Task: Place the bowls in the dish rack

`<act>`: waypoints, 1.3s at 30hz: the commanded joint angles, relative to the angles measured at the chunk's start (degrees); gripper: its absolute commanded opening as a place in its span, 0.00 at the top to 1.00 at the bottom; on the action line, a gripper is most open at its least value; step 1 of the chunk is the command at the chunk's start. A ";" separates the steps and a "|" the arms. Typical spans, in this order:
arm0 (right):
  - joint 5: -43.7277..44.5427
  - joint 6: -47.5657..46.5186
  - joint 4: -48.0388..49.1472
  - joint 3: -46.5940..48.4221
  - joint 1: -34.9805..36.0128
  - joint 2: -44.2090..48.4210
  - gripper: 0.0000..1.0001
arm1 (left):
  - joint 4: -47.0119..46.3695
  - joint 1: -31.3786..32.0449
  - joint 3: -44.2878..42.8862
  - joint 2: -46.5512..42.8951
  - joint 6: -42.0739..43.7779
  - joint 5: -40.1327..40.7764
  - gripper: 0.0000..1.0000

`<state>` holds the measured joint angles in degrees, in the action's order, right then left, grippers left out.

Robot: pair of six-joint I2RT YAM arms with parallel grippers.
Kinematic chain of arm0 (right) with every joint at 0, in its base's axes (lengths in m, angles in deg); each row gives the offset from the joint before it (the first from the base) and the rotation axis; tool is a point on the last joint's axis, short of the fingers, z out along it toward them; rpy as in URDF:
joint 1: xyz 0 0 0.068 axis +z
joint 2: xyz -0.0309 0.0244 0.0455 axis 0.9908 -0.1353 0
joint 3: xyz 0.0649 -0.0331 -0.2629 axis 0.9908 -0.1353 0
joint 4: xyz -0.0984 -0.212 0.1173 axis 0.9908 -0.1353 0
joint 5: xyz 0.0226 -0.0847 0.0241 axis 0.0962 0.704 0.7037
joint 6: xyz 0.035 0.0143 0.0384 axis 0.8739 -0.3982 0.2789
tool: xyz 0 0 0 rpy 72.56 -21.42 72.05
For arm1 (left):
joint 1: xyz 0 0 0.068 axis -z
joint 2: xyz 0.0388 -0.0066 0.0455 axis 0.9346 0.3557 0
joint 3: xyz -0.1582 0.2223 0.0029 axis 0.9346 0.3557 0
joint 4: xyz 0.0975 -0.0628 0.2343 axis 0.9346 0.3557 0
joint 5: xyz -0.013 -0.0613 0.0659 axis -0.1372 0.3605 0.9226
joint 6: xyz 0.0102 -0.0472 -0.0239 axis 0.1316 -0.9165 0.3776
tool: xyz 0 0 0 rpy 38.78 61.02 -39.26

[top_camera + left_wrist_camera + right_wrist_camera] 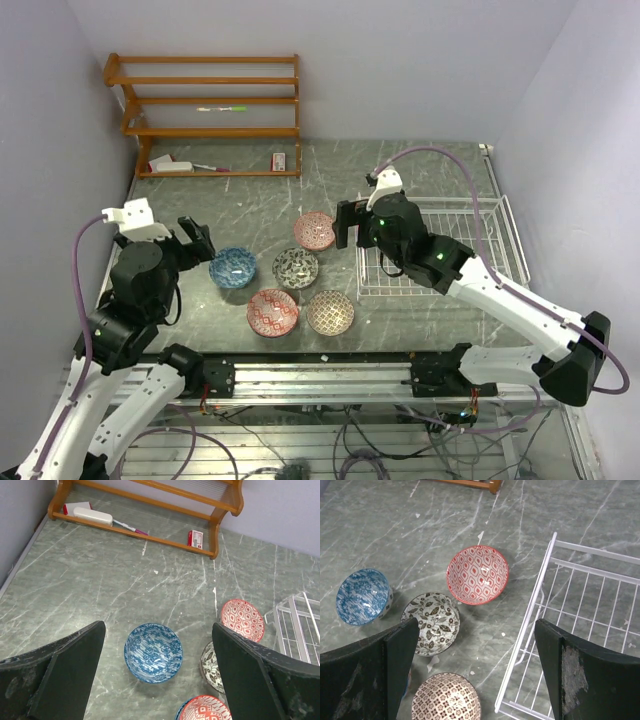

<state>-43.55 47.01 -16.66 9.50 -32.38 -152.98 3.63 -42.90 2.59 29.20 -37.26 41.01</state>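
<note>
Five bowls sit rims up on the table (430,170), none in the dish rack (470,205) yet. They form a close cluster left of the rack:
- The blue bowl (232,267) is farthest left.
- The black-and-white bowl (296,267) is in the middle.
- The far red bowl (315,231) is behind it.
- The near red bowl (272,312) and the beige-brown bowl (330,312) are just beside each other in front.

Left gripper (198,242): jaws spread wide, holding nothing. It hovers by the blue bowl, which shows between its fingers in the wrist view. It looks lined up on that outermost bowl, probably because that is the one on its side.

Right gripper (360,228): jaws fully apart, empty. It hangs above the strip between the far red bowl and the rack's left rim, nearest the bowls that border the rack.

Room:
- There is bare table left of and beyond the blue bowl, so approach there is easy.
- Gaps in the middle of the cluster are narrow, and a finger could nudge a neighbour.
- The rack's raised wire rim must be cleared on the way in.
- The orange shelf (210,100) stands well apart at the back.
</note>
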 commanded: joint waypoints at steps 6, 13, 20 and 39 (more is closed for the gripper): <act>-2.90 -2.38 -2.49 -1.26 0.43 2.34 0.00 | 1.68 -0.77 -2.35 -0.91 -0.55 0.25 0.01; -8.37 -3.70 0.92 -4.42 0.58 7.14 0.00 | 1.39 -0.77 -1.54 -0.92 -0.64 0.93 0.01; -2.74 -1.44 -1.07 -4.42 11.74 3.81 0.03 | 1.87 -0.77 -1.10 -0.90 -0.73 1.10 0.01; 6.08 7.08 -2.85 -10.88 34.74 -11.34 0.32 | 4.70 -0.78 -0.54 -3.09 -1.61 2.21 0.01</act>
<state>-37.04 52.25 -21.16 -0.40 2.27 -163.03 7.52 -43.14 1.61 26.69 -38.36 42.56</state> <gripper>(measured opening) 0.777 0.992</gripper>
